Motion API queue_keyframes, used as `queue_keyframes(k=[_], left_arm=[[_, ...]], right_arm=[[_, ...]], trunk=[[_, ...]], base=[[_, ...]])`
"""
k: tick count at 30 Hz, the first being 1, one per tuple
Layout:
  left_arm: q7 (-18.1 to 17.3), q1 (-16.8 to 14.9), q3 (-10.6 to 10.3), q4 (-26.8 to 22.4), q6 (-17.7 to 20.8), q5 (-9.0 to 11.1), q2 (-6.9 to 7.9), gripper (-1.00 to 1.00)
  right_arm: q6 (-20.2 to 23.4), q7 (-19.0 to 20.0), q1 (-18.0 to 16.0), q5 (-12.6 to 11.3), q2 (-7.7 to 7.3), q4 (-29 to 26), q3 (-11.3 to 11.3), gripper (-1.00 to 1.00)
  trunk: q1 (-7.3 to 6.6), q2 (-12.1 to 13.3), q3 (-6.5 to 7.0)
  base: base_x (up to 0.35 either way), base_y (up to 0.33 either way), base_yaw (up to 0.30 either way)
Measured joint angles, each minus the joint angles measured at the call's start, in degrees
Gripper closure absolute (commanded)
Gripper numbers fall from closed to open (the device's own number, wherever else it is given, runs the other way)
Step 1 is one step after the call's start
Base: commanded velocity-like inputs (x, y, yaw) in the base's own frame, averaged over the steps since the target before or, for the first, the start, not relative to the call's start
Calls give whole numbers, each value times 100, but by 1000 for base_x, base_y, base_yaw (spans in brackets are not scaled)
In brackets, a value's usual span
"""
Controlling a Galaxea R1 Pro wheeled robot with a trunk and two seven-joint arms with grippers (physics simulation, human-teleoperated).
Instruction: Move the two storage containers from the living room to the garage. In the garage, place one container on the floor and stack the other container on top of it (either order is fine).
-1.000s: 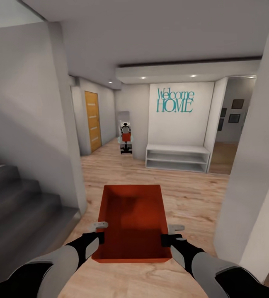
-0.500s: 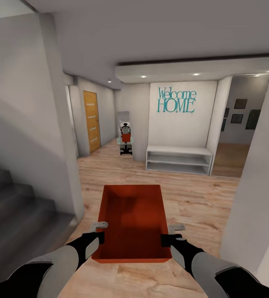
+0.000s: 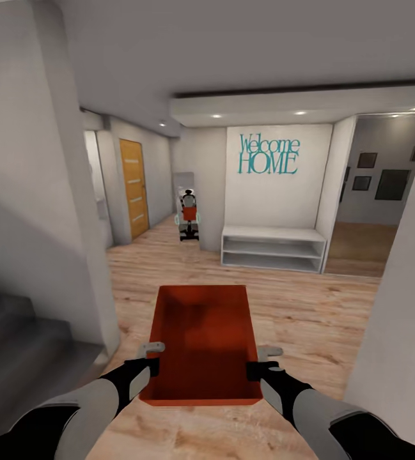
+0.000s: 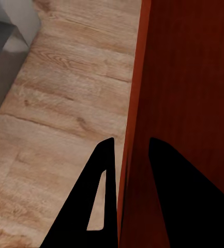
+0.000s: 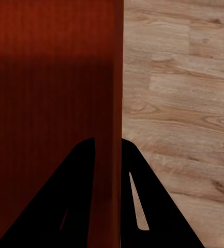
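Note:
I carry one orange-red storage container [image 3: 202, 338] in front of me, above a light wood plank floor. My left gripper [image 3: 151, 365] is shut on its left wall, one finger inside and one outside, as the left wrist view shows with the gripper [image 4: 128, 147] astride the wall of the container [image 4: 194, 93]. My right gripper [image 3: 256, 369] is shut on the right wall in the same way; in the right wrist view that gripper [image 5: 109, 142] straddles the container's wall [image 5: 49, 77]. The bin is lidless with nothing inside it.
A hallway lies ahead. Grey stairs [image 3: 15, 338] and a pale wall [image 3: 47, 211] stand at the left, a white pillar [image 3: 399, 332] at the right. Ahead are a white bench shelf [image 3: 273, 248] under a "Welcome HOME" sign, a mirror [image 3: 186, 207] and an orange door [image 3: 134, 187].
The whole view has shifted: the camera has moved forward and turned slightly, so the stairs slide off to the left and the right pillar recedes. Both grippers hold the container as before.

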Motion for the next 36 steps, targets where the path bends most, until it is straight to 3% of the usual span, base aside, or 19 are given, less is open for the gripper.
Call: queue_keyframes(k=[5, 36], left_arm=[[95, 0, 8, -3, 1, -1, -72, 100], [96, 0, 13, -5, 0, -11, -73, 100]], right_arm=[[1, 103, 0, -2, -74, 3, -4, 100], [-6, 104, 0, -7, -74, 5, -3, 100]], trunk=[[0, 0, 0], [0, 0, 0]], base=[[322, 0, -49], [322, 0, -1]])
